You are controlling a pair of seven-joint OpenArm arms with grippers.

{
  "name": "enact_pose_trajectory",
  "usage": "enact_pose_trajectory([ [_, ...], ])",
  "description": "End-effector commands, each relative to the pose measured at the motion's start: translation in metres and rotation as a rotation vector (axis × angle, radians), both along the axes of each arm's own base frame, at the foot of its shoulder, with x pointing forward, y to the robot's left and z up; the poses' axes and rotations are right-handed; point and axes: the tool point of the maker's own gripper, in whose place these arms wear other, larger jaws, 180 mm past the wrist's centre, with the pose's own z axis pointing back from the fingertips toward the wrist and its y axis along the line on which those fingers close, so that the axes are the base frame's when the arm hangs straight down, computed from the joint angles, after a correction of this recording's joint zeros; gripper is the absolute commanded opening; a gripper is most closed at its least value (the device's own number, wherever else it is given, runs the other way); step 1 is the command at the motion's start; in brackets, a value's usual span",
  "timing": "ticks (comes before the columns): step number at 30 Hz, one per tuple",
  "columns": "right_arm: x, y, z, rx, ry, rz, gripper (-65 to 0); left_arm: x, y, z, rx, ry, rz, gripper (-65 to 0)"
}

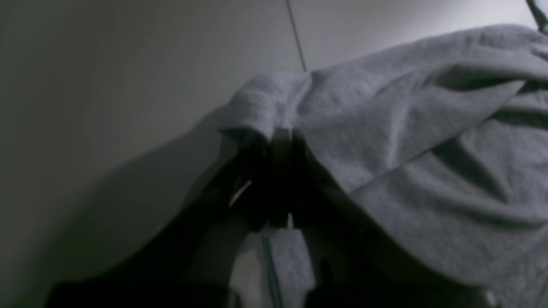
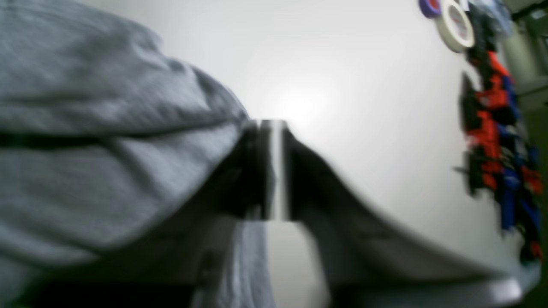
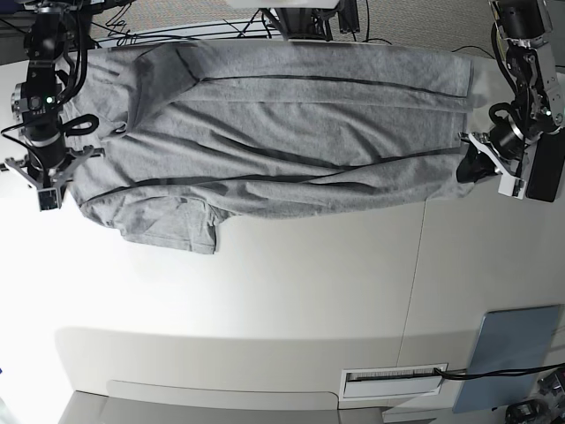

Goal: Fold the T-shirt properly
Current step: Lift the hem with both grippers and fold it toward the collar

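The grey T-shirt [image 3: 282, 141] lies stretched across the white table [image 3: 291, 300] between both arms. The left gripper [image 3: 470, 166] is raised at one end, clamped tight on the fabric. The right gripper [image 3: 72, 168] sits at the other end with cloth beside its fingers [image 2: 274, 167]; can't tell if it's gripping.

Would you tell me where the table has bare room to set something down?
The wide white table below the T-shirt is bare, between the shirt's lower edge and the blue-grey pad and label strip. It is crowded along the top, where the shirt stretches between both arms.
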Motion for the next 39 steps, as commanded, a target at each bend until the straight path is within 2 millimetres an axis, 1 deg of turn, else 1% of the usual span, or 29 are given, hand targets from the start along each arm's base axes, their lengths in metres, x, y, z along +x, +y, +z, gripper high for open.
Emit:
enact_pose_trajectory([
  [1, 0.015, 0.003, 0.022, -0.002, -0.081, 0.041, -46.6, 0.011, 0.005, 0.018, 0.001, -0.061, 0.002, -65.0],
  [2, 0.021, 0.008, 0.025, 0.013, -0.100, 0.074, -42.8, 0.011, 0.005, 0.018, 0.000, -0.062, 0.002, -65.0],
  [3, 0.028, 0.012, 0.028, 0.036, -0.113, 0.095, -41.4, 0.012, 0.005, 0.018, 0.001, -0.062, 0.002, -65.0],
  [5, 0.040, 0.012, 0.027, 0.095, -0.112, 0.082, -41.4, 0.011, 0.005, 0.018, 0.001, -0.061, 0.002, -65.0],
  [8, 0.065, 0.012, 0.018, 0.150, -0.090, 0.065, -41.4, 0.011, 0.005, 0.018, 0.001, -0.061, 0.002, -65.0],
  [10, 0.082, 0.015, 0.009, 0.170, -0.063, 0.066, -41.4, 0.011, 0.005, 0.018, 0.001, -0.061, 0.002, -65.0],
  [12, 0.094, 0.016, -0.005, 0.184, 0.001, 0.052, -41.4, 0.011, 0.005, 0.018, 0.002, -0.060, 0.002, -65.0],
  [16, 0.110, 0.011, -0.036, 0.204, 0.163, 0.005, -41.4, 0.011, 0.006, 0.017, 0.008, -0.058, 0.001, -65.0],
  [20, 0.124, 0.006, -0.052, 0.220, 0.255, -0.018, -41.4, 0.011, 0.006, 0.016, 0.011, -0.056, 0.000, -65.0],
  [23, 0.128, 0.008, -0.062, 0.248, 0.331, 0.002, -41.4, 0.011, 0.006, 0.016, 0.011, -0.056, 0.000, -65.0],
  [26, 0.130, 0.004, -0.071, 0.293, 0.371, -0.019, -41.4, 0.011, 0.006, 0.016, 0.011, -0.055, 0.000, -65.0],
  [28, 0.126, 0.000, -0.079, 0.315, 0.413, -0.044, -41.4, 0.011, 0.006, 0.016, 0.011, -0.055, 0.000, -65.0],
  [31, 0.114, 0.005, -0.091, 0.360, 0.509, -0.026, -41.4, 0.011, 0.006, 0.017, 0.011, -0.056, 0.000, -65.0],
  [33, 0.109, 0.010, -0.094, 0.383, 0.541, -0.007, -41.4, 0.011, 0.006, 0.017, 0.011, -0.056, 0.000, -65.0],
  [36, 0.108, 0.014, -0.094, 0.404, 0.548, -0.003, -41.6, 0.011, 0.006, 0.016, 0.011, -0.055, 0.000, -65.0],
  [38, 0.109, 0.014, -0.094, 0.404, 0.547, -0.003, -44.8, 0.011, 0.006, 0.016, 0.012, -0.055, 0.000, -65.0],
  [39, 0.109, 0.014, -0.094, 0.403, 0.547, -0.003, -48.5, 0.011, 0.006, 0.017, 0.011, -0.056, 0.000, -65.0],
])
